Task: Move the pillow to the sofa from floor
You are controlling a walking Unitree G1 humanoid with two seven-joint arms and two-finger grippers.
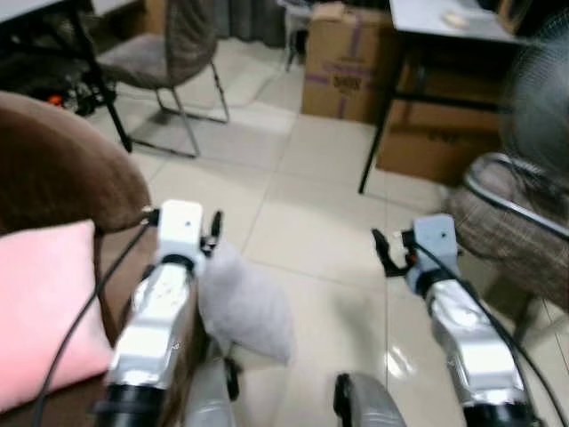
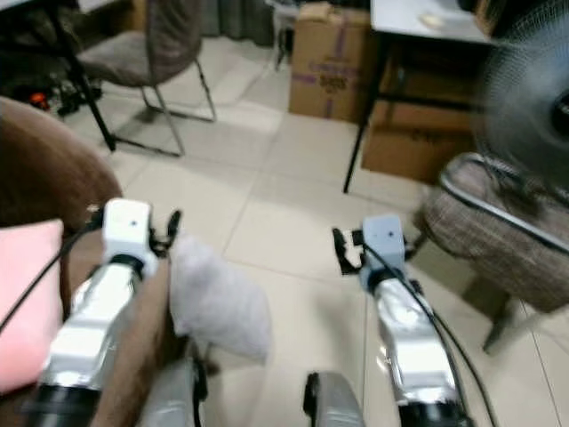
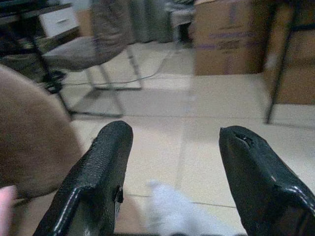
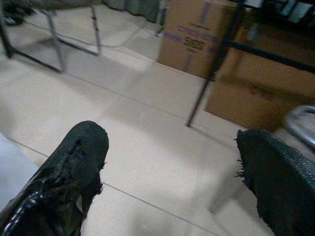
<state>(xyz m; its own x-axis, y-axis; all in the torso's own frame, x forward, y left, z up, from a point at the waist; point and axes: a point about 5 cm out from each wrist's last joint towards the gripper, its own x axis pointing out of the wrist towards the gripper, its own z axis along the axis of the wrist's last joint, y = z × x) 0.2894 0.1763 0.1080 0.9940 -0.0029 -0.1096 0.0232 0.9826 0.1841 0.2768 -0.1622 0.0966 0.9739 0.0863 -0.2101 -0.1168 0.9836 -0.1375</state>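
A white-grey pillow (image 1: 245,304) lies on the tiled floor against the side of the brown sofa (image 1: 62,169). My left gripper (image 1: 212,233) hovers just above the pillow's upper corner, next to the sofa arm. In the left wrist view its fingers (image 3: 106,162) stand wide apart, open and empty, with the pillow (image 3: 172,214) below them. My right gripper (image 1: 384,252) hangs over bare floor to the right of the pillow. It too is open with nothing held, as the right wrist view (image 4: 172,137) shows.
A pink cushion (image 1: 44,307) rests on the sofa seat. A metal-legged chair (image 1: 169,53) stands at the back left, with cardboard boxes (image 1: 347,62) and a black-legged table (image 1: 382,133) behind. A fan (image 1: 542,98) and a plaid chair (image 1: 516,231) crowd the right.
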